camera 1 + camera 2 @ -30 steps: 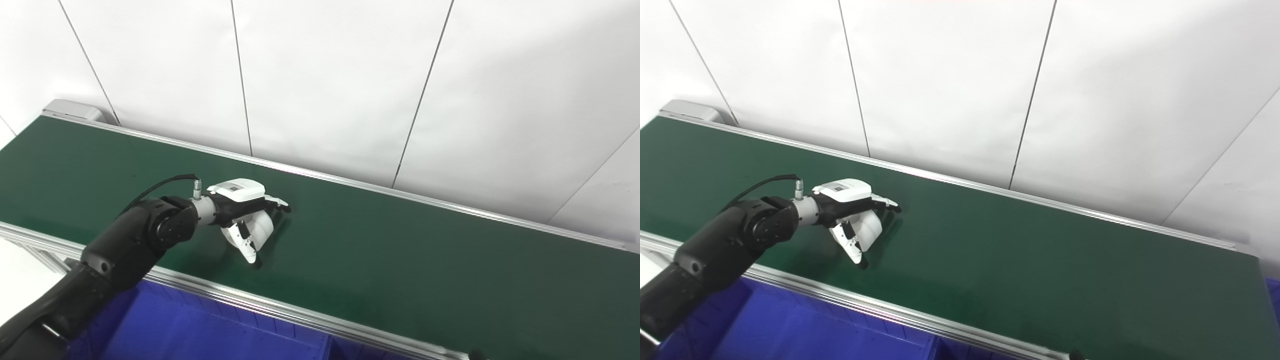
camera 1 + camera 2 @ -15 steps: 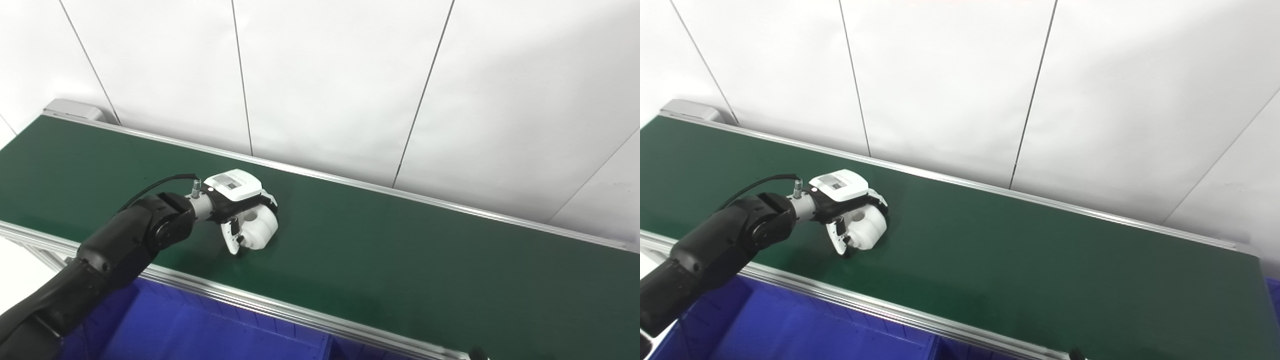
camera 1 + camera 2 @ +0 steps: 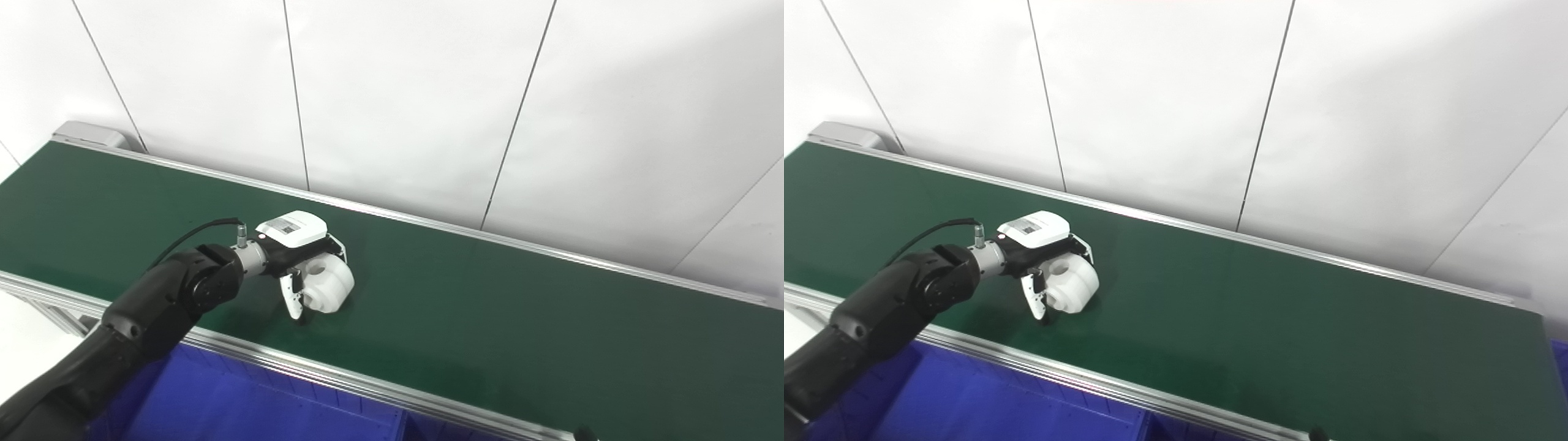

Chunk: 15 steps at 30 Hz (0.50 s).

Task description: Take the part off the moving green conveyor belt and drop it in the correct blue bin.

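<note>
A white round part with a hole in its end (image 3: 329, 285) is on the green conveyor belt (image 3: 502, 306), left of the middle. My left hand (image 3: 295, 251) reaches in from the lower left and is shut on it, fingers curled over the top and thumb on the near side. The part sits low, at or just above the belt; I cannot tell whether it touches. It also shows in the right eye view (image 3: 1072, 285). Only a fingertip of my right hand is in view.
A blue bin (image 3: 245, 404) lies below the belt's near metal rail (image 3: 343, 376). A sliver of another blue bin (image 3: 1560, 358) shows past the belt's right end. A white panelled wall stands behind the belt. A small dark fingertip of my right hand pokes in at the bottom edge.
My left hand went from open around the part to shut on it. Hand and part have since shifted slightly to the right.
</note>
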Tool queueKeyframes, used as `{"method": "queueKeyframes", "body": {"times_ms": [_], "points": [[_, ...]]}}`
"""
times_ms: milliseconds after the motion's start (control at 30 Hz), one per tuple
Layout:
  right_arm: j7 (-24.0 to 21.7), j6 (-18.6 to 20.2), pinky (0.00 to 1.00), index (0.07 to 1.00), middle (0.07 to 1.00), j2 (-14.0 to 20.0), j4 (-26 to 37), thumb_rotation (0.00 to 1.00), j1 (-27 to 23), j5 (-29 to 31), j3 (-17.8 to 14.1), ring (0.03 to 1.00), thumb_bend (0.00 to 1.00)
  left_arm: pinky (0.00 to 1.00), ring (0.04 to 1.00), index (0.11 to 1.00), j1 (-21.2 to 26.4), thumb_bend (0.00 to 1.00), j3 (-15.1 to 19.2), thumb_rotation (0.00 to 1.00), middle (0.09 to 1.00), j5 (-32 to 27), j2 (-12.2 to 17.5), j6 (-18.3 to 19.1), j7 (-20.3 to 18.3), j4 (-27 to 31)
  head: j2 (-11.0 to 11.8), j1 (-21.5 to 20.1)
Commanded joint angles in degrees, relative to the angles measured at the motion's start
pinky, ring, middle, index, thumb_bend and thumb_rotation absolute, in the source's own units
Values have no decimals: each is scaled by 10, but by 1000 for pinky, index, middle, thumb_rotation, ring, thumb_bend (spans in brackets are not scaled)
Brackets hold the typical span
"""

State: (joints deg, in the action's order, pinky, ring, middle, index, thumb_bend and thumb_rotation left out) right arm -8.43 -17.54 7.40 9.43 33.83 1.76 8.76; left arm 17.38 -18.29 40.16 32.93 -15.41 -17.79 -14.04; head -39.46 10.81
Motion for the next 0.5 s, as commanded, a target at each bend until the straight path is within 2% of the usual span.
{"method": "queueKeyframes", "body": {"times_ms": [0, 167, 200, 233, 267, 300, 400, 467], "points": [[-2, 2, 985, 1000, 1000, -1, 19, 1000, 7, 5, 1, 971, 831, 379, 429, 471, 8, 524, 15, 0, 503, -17, 8, -6, 15, 17, -3, 4], [-3, 6, 981, 1000, 1000, 1, 25, 1000, 7, 4, 1, 970, 829, 383, 432, 472, -7, 524, 38, 0, 502, -46, 11, 1, 10, 73, -14, 10], [-3, 9, 979, 1000, 1000, 1, 29, 1000, 8, 5, 1, 969, 825, 378, 427, 474, -11, 524, 44, 0, 498, -54, 13, 4, 5, 91, -28, 14], [-3, 12, 978, 1000, 1000, 2, 33, 1000, 9, 5, 1, 968, 823, 371, 419, 476, -18, 525, 51, 0, 494, -60, 16, 15, -3, 119, -31, 14], [-3, 20, 977, 1000, 1000, 2, 42, 1000, 10, 5, 1, 966, 826, 380, 422, 476, -25, 525, 60, 0, 493, -67, 21, 28, -14, 151, -54, 18], [-2, 26, 978, 1000, 1000, 2, 50, 1000, 11, 5, 1, 966, 830, 384, 418, 480, -34, 525, 69, 0, 487, -72, 25, 36, -22, 181, -59, 19], [-3, 49, 981, 1000, 1000, 4, 79, 1000, 13, 6, 0, 968, 826, 415, 420, 484, -71, 526, 99, 0, 480, -95, 41, 58, -46, 275, -102, 23], [-5, 66, 991, 1000, 1000, 6, 98, 1000, 14, 17, 0, 976, 817, 411, 420, 487, -101, 526, 114, 0, 475, -111, 54, 68, -63, 323, -123, 19]]}}
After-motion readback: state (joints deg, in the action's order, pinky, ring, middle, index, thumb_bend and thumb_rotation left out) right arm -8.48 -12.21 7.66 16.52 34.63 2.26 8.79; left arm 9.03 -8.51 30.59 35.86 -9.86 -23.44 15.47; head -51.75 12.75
